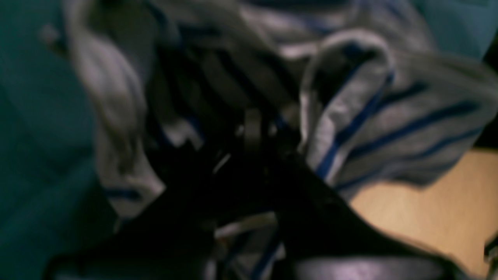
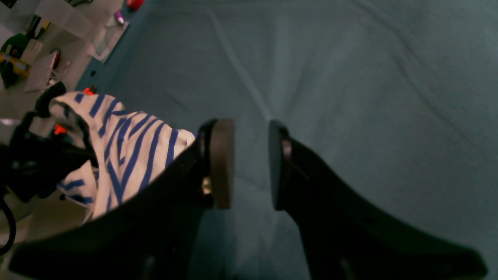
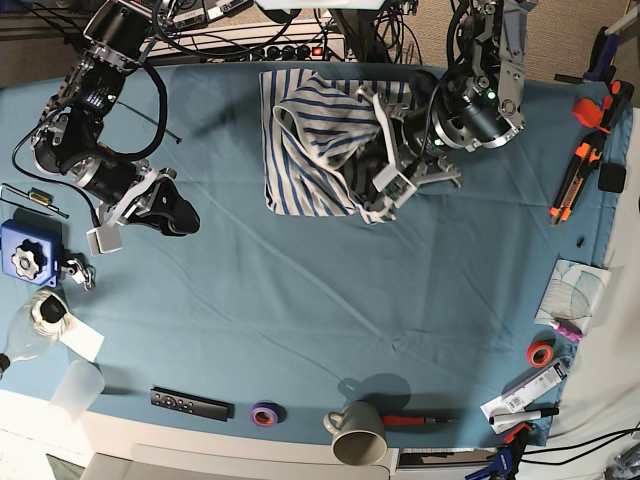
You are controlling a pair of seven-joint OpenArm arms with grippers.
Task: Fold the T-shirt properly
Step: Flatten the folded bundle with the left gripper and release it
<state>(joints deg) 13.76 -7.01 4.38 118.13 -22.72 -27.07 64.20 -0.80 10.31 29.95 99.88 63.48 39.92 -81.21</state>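
The white T-shirt [image 3: 310, 140] with blue stripes lies bunched at the far middle of the teal table cloth [image 3: 300, 300]. My left gripper [image 3: 378, 178] is at the shirt's right side, buried in its folds. In the blurred left wrist view its dark fingers [image 1: 253, 128] look closed with striped fabric [image 1: 389, 128] draped around them. My right gripper [image 2: 251, 163] is open and empty over bare teal cloth. In the base view it [image 3: 175, 215] sits far left of the shirt. The shirt also shows at the left of the right wrist view [image 2: 128, 155].
A mug [image 3: 357, 433], a red-handled screwdriver, a purple tape roll [image 3: 265, 413] and a black remote [image 3: 190, 403] lie along the near edge. Orange tape [image 3: 541, 353], cutters [image 3: 575, 175] and papers sit at the right. A blue device [image 3: 25, 257] and a plastic cup [image 3: 78, 388] are at the left.
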